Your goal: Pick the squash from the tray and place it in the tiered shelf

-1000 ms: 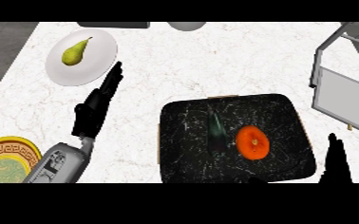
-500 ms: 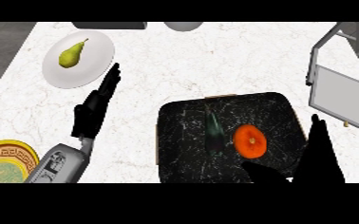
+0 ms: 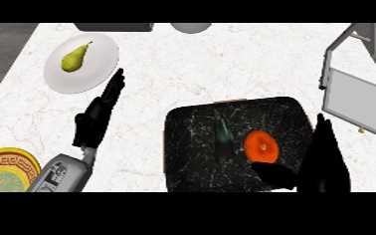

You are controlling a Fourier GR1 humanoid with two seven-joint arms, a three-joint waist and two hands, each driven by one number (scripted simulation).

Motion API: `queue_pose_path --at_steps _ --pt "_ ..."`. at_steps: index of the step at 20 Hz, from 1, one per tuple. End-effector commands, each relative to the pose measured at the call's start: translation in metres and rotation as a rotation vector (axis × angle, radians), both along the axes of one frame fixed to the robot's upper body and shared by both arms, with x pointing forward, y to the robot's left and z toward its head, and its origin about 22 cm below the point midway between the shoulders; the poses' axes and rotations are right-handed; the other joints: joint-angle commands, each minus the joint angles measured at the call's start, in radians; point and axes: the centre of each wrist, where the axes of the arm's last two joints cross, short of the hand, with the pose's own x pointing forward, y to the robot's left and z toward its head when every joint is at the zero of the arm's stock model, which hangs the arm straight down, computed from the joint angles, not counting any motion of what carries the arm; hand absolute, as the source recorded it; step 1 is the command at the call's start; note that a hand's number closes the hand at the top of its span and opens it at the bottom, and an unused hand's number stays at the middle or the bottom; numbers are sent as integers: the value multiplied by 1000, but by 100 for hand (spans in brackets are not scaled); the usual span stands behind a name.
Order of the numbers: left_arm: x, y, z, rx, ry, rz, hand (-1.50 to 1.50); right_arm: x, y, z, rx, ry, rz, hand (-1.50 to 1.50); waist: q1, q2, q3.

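Only the head view to go on, so here goes. The dark marbled tray (image 3: 189, 147) sits low and centre-right on the white counter (image 3: 220, 64). The squash (image 3: 261, 147), round and orange, is lying on the right half of the tray, with a long dark green vegetable (image 3: 223, 138) just beside it on its left.

The right hand (image 3: 323, 164) is at the lower right, over the tray's right edge. Its fingers are straight and point up the frame, and its thumb sticks out to the left just under the squash. It's spread wide and has hold of nothing; can't tell if the thumb actually touches the squash.

The left hand (image 3: 98, 119) is at centre left, flat and relaxed with straight fingers, nothing in it. Its fingertips are near the rim of a white plate (image 3: 95, 74) in the upper left, which has a pear (image 3: 73, 59) on it.

The grey shelf (image 3: 356, 99) is at the right edge, well apart from the squash. A yellow patterned dish (image 3: 16, 165) peeks in at the lower left.
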Motion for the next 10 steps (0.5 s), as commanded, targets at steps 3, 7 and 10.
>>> queue_pose_path --at_steps 3,7,10 --pt "0 -7 -12 6 -8 20 0 4 7 -2 51 149 -158 -150 -13 0 -1" --pt "-2 1 -13 1 3 18 0 14 6 -10 69 147 -182 -150 -8 0 0" --pt "6 3 3 -14 -12 10 0 19 9 -18 47 178 -177 -150 -6 0 0"
